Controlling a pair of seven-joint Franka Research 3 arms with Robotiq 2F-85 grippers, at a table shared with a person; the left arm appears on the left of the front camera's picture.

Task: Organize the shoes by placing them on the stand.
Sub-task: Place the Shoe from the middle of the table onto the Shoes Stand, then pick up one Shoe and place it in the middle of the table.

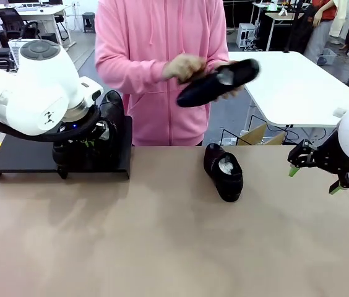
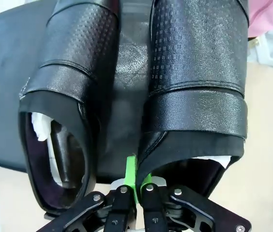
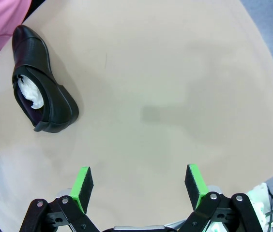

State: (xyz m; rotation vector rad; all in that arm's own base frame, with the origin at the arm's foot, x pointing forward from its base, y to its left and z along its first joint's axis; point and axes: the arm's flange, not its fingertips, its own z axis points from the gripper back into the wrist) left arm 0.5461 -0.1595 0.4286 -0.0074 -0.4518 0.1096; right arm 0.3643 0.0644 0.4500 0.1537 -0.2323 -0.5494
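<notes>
left gripper (image 2: 136, 175) clamped on stand shoe (image 2: 199, 96) collar | right gripper (image 3: 139, 186) stood apart, empty | worktop shoe (image 3: 39, 96) lay at 10 o'clock | looked glossy, likely slippery, stiffish, light; pinch collar wall

Nothing you can read in any view, small dark mark on left arm (image 1: 49, 116), too small.

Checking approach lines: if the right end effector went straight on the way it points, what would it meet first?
Probably the bare table; the loose shoe lies well off to one side of that line, though depth is unclear.
</notes>
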